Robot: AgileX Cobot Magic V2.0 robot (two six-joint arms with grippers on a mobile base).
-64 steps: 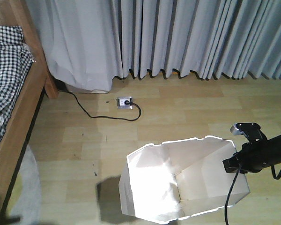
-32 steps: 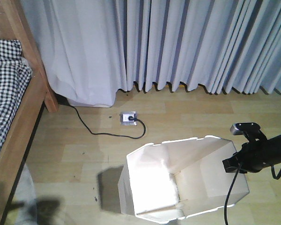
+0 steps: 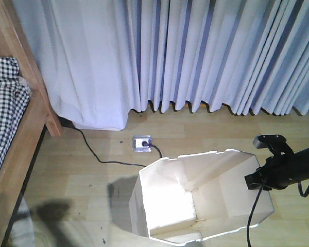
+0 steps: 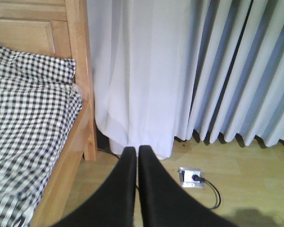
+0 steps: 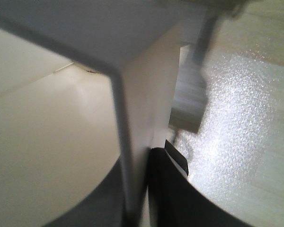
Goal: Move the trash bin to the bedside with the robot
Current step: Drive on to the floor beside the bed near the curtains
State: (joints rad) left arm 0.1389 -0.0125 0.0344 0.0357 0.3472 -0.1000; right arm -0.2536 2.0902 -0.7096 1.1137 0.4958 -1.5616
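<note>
Curtains (image 3: 195,56) of pale grey are seen across the top of the front-facing view, from ten to two o'clock, reaching down to a light wooden floor (image 3: 221,128). The trash bin (image 3: 211,170) is found at five o'clock, standing on the floor with its angular rim open to the camera and its cream inside brightly lit. Its rim at three o'clock is met by the right gripper (image 3: 253,181), carried on the black right arm (image 3: 293,169), from which a cable hangs. The bed (image 3: 26,134) is placed at nine o'clock, well apart from the bin, with checked bedding (image 3: 2,108) on it. A floor socket (image 3: 142,142) is set between them, nearer the bin, and a black power cord (image 3: 98,154) is led from it towards ten o'clock.

In the left wrist view, the left gripper (image 4: 137,150) is shown at six o'clock with its two black fingers pressed together and nothing between them. The bed and its bedding are seen at nine o'clock, the socket at five o'clock.

In the right wrist view, a white wall of the bin is seen running from twelve to six o'clock. It is clamped between the right gripper's dark fingers, one inside and one outside the wall.
</note>
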